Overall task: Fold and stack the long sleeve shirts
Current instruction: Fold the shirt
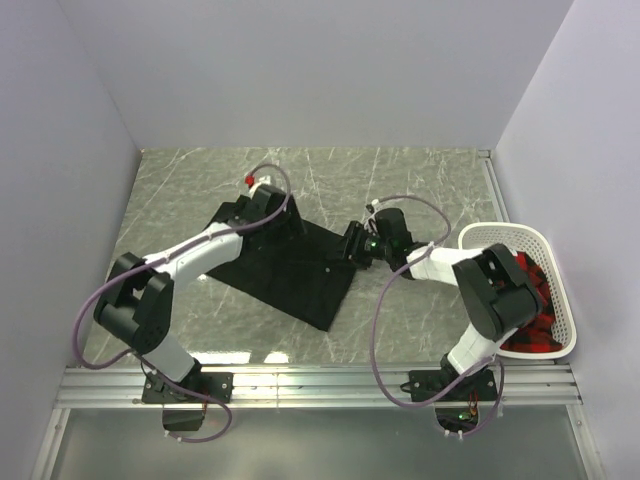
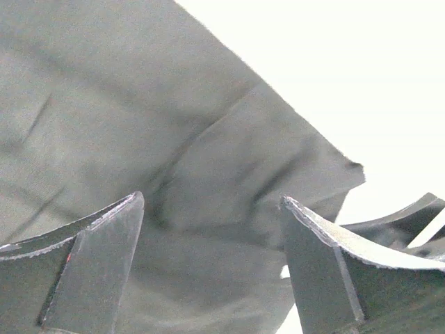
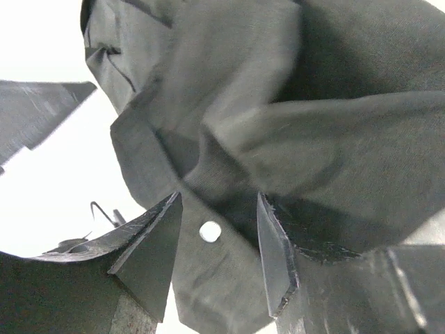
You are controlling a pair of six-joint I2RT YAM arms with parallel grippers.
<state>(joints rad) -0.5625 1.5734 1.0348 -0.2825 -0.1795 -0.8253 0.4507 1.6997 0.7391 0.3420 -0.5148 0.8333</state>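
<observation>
Lying diagonally far-left to near-right, black shirt (image 1: 295, 270); left gripper (image 2: 212, 209) open, right gripper (image 3: 219, 202) half open around its edge.

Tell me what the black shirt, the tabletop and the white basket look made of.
Black long-sleeve shirt: thin matte cloth, creasing softly. Grey veined tabletop: glossy, stone or marble-look laminate; it reflects light. White slotted basket: likely moulded plastic, smooth walls.

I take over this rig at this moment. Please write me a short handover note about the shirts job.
The left pincer is open over the black shirt, near the middle of its far side.
The right pincer stands around the shirt's buttoned edge; firm grip unclear.
The shirt lies partly folded on the table.
The white basket at the right holds red checked cloth.
To do: finish folding, then stack; no stack seen.
</observation>
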